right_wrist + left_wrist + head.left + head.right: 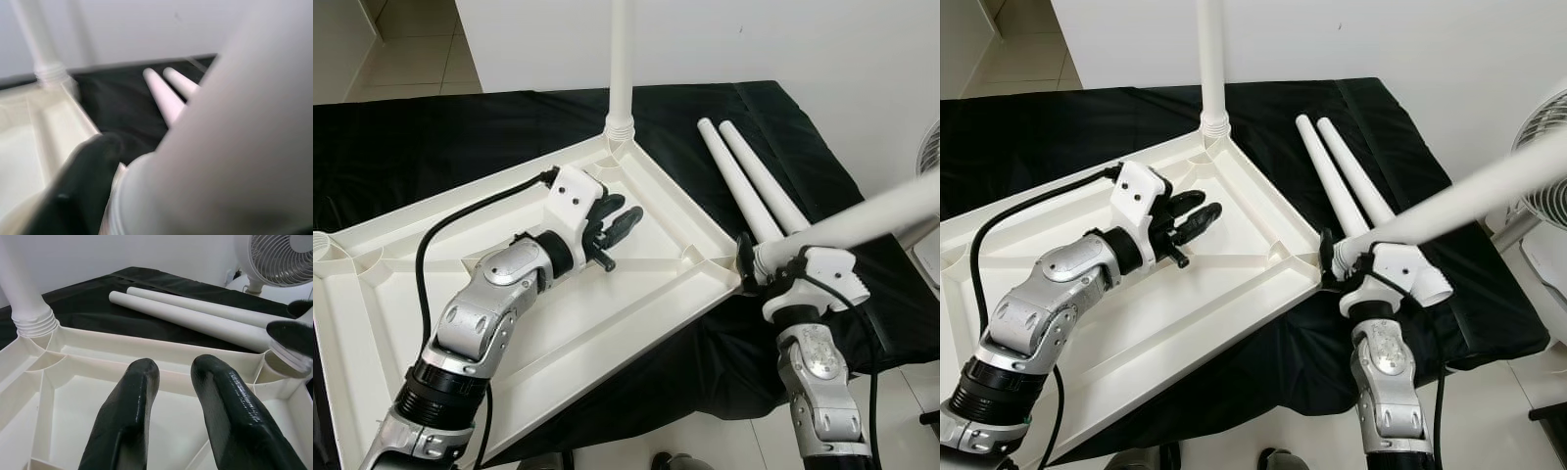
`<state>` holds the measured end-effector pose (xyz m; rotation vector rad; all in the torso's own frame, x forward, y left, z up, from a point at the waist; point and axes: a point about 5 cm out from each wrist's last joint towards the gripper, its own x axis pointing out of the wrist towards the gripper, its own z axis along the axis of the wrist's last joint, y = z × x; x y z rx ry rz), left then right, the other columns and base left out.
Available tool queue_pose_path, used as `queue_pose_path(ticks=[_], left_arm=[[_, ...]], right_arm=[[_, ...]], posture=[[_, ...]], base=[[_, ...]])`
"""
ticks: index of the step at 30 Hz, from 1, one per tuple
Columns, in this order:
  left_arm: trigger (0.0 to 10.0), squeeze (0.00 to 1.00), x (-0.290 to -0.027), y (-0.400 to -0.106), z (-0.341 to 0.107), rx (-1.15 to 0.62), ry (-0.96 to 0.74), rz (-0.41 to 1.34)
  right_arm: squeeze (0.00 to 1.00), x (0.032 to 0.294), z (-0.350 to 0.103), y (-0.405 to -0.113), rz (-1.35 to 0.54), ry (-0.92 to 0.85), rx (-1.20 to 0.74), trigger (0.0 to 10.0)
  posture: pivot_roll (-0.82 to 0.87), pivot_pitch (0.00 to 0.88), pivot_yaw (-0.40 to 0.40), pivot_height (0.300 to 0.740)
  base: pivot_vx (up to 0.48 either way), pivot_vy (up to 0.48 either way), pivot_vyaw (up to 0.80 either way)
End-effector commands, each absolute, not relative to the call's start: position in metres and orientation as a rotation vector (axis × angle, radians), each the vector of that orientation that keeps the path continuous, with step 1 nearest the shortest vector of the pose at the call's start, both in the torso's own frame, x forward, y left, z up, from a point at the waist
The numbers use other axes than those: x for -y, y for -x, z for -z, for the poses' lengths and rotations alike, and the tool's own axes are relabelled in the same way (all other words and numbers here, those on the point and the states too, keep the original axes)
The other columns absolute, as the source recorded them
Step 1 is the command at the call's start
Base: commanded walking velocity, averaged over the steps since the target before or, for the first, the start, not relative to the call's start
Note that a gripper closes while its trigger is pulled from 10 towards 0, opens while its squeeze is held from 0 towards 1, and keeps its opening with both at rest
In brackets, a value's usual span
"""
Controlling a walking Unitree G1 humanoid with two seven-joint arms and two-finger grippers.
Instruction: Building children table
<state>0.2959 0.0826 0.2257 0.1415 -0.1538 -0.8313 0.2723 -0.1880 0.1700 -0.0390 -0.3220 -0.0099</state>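
A white children's tabletop point(636, 294) lies upside down on a black cloth, ribs facing up. One white leg point(621, 69) stands upright in its far corner socket. My right gripper point(749, 264) is shut on another white leg point(881, 211), which slants up to the right; its threaded end sits at the tabletop's right corner socket point(281, 364). My left gripper point(628, 220) hovers over the ribbed underside near the far corner, open with nothing between its fingers point(132, 401). Two loose legs point(754, 191) lie side by side on the cloth beyond the right corner.
The black cloth point(440, 137) covers the table, whose right edge drops to a tiled floor. A white fan point(1542, 166) stands off the right side, close to the raised end of the held leg. A white wall rises behind the table.
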Motion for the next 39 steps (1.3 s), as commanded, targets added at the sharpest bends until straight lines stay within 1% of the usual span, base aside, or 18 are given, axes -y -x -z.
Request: queue_pose_path(ticks=[1, 2, 4, 7, 8, 13, 24, 25, 27, 28, 36, 39], left_arm=[[10.0, 0.0, -0.078, -0.292, -0.221, 0.142, -0.15, 0.895], [10.0, 0.0, -0.078, -0.292, -0.221, 0.142, -0.15, 0.894], [10.0, 0.0, -0.078, -0.292, -0.221, 0.142, -0.15, 0.893], [10.0, 0.0, -0.078, -0.292, -0.221, 0.142, -0.15, 0.893], [10.0, 0.0, -0.078, -0.292, -0.221, 0.143, -0.148, 0.892], [10.0, 0.0, -0.076, -0.292, -0.221, 0.148, -0.143, 0.888], [10.0, 0.0, -0.075, -0.293, -0.22, 0.152, -0.14, 0.887], [10.0, 0.0, -0.075, -0.293, -0.22, 0.152, -0.138, 0.888], [10.0, 0.0, -0.075, -0.293, -0.22, 0.153, -0.138, 0.888], [10.0, 0.0, -0.074, -0.293, -0.22, 0.153, -0.137, 0.89], [10.0, 0.0, -0.074, -0.293, -0.221, 0.155, -0.135, 0.89], [10.0, 0.0, -0.075, -0.293, -0.221, 0.155, -0.131, 0.883]], right_arm=[[0.0, 0.193, -0.18, -0.272, 0.0, 0.039, 0.354, 1.2], [0.0, 0.195, -0.189, -0.273, -0.023, 0.031, 0.392, 8.8], [0.0, 0.196, -0.199, -0.274, -0.047, 0.024, 0.431, 8.8], [0.0, 0.197, -0.2, -0.274, -0.052, 0.023, 0.437, 8.8], [0.0, 0.197, -0.205, -0.276, -0.058, 0.035, 0.449, 0.0], [0.0, 0.201, -0.214, -0.279, -0.068, 0.068, 0.463, 0.0], [0.0, 0.201, -0.205, -0.278, -0.102, 0.037, 0.418, 0.0], [0.0, 0.2, -0.206, -0.278, -0.122, 0.035, 0.41, 8.3], [0.0, 0.198, -0.206, -0.279, -0.137, 0.035, 0.405, 8.3], [0.0, 0.198, -0.207, -0.278, -0.157, 0.034, 0.405, 10.0], [0.0, 0.2, -0.197, -0.272, -0.173, 0.086, 0.394, 10.0], [0.0, 0.202, -0.187, -0.267, -0.124, 0.117, 0.403, 10.0]], posture=[[-0.02, 0.173, 0.023, 0.74], [-0.02, 0.173, 0.023, 0.74], [-0.02, 0.173, 0.023, 0.74], [-0.02, 0.173, 0.023, 0.74], [-0.02, 0.165, 0.014, 0.74], [-0.03, 0.159, 0.009, 0.74], [-0.04, 0.15, 0.003, 0.74], [-0.04, 0.15, 0.003, 0.74], [-0.04, 0.149, 0.002, 0.74], [-0.04, 0.149, 0.002, 0.74], [-0.05, 0.165, 0.005, 0.74], [-0.04, 0.175, 0.012, 0.74]], base=[[0.0, 0.0, 0.0], [0.0, 0.0, 0.0], [0.0, 0.0, 0.0], [0.0, 0.0, 0.0], [0.0, 0.0, 0.0], [0.0, 0.0, 0.0], [0.0, 0.0, 0.0], [0.0, 0.0, 0.0], [0.0, 0.0, 0.0], [0.0, 0.0, 0.0], [0.0, 0.0, 0.0], [0.0, 0.0, 0.0]])
